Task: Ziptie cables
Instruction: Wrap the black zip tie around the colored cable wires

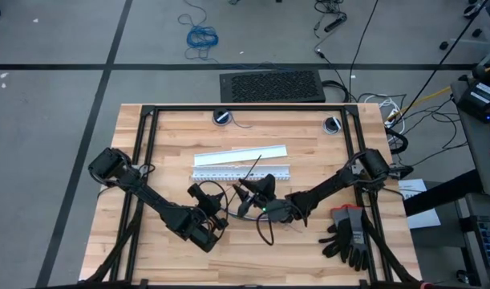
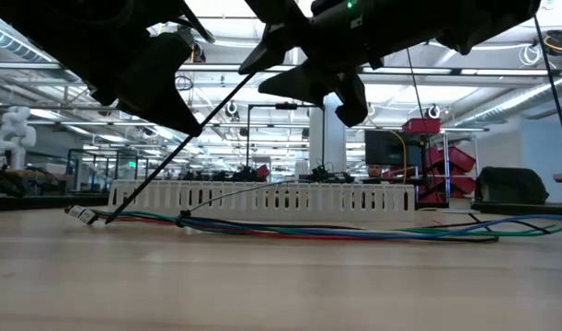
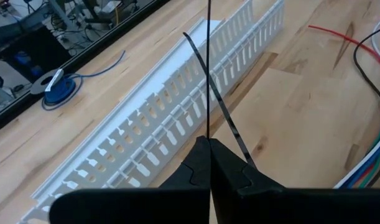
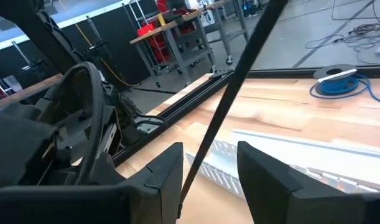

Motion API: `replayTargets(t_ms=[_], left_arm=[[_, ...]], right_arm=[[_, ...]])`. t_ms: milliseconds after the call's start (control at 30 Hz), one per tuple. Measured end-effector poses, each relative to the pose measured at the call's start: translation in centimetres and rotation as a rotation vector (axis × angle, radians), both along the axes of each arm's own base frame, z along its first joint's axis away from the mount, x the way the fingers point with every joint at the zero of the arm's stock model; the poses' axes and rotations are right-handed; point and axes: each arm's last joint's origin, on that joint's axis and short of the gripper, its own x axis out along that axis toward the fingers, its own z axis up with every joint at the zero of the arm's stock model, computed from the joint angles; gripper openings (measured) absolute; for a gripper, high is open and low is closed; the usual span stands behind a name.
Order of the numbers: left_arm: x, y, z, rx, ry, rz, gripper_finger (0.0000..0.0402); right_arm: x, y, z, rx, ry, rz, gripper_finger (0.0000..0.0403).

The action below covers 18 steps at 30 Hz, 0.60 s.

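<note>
Nearest, cables [image 2: 336, 228] lie flat across surface [image 2: 281, 285], ziptie [image 2: 184, 138] rising slantwise from their end. Above, left hand [image 3: 209, 163] pinched tight on ziptie; right hand [image 4: 209, 165] fingers parted, ziptie strip passing between them, grip on it unclear. Both hands close together over surface middle. Beyond, white slotted strip [image 2: 262, 196] just behind cables. Black gloves [image 1: 349, 234] lie near right arm.

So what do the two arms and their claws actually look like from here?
Both arms are dark, nearly black, built of jointed boxy segments. The left claw has two flat matte black fingers. The right claw has broad black fingers with angled tips; a green indicator light glows on its wrist.
</note>
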Motion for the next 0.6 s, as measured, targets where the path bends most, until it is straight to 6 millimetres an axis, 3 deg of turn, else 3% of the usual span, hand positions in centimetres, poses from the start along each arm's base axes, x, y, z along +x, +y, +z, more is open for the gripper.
replayTargets(t_ms=[133, 333, 600], left_arm=[[0.00, 0.00, 0.00, 0.000, 0.000, 0.000, 0.0000], [0.01, -0.01, 0.00, -0.001, -0.002, 0.000, 0.0000], [0.01, 0.00, 0.01, 0.000, -0.002, 0.001, 0.0000]], right_arm=[[0.11, -0.35, 0.01, -0.008, 0.005, -0.009, 0.0114], [0.14, -0.37, 0.18, -0.057, 0.026, -0.006, 0.0012], [0.13, -0.37, 0.18, -0.095, 0.056, -0.002, 0.0001]])
